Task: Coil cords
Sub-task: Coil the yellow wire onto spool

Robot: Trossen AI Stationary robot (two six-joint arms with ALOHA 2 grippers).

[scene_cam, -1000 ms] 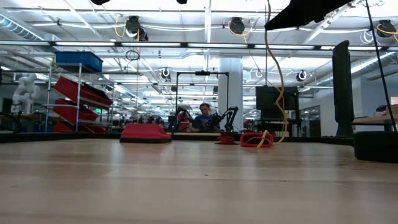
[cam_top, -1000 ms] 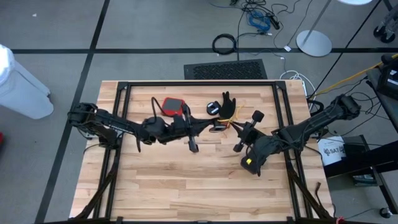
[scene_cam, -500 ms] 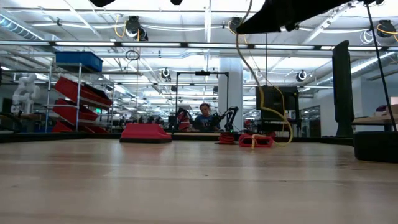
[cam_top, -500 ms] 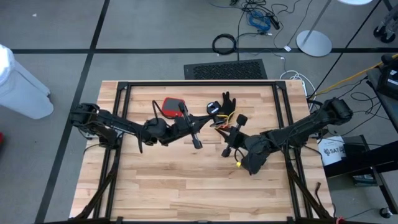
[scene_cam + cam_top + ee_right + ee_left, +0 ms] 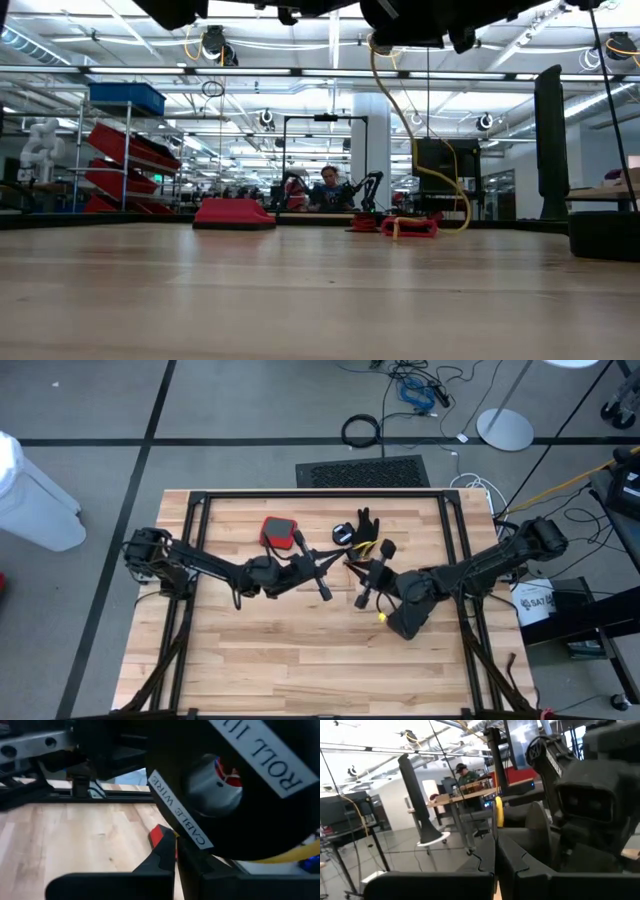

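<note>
My two grippers meet above the table's middle. My right gripper [image 5: 356,568] is shut at a round black reel [image 5: 235,785] labelled "CABLE WIRE", with yellow cord [image 5: 295,852] wound on it. My left gripper [image 5: 338,566] is shut, and the yellow cord [image 5: 498,812] shows right at its tips. In the low view the yellow cord [image 5: 440,170] hangs from the grippers in a slack loop down to the table. A red-orange cord [image 5: 410,228] lies there in a small heap. A black glove [image 5: 366,523] lies just beyond, toward the far edge. My left gripper pinches the yellow cord [image 5: 498,822] between its two fingertips, coming level from the table's left. Only a short stretch shows past the tips. My right gripper comes level from the table's right, its shut fingers [image 5: 165,852] against the reel's rim [image 5: 172,832]. The reel hides the place of contact. The reel is lifted clear of the table.
A flat red pad [image 5: 278,531] lies at the far left of the middle. A black metal frame [image 5: 200,500] runs around the wooden table. A dark box [image 5: 605,235] stands at the low view's right. A person [image 5: 328,185] sits far off in the room.
My right gripper has gone toward the table's left with the reel, up to my left gripper. The hanging yellow cord has swung along with it and now sags in a wider loop. My left gripper has shifted a little toward the table's right.
</note>
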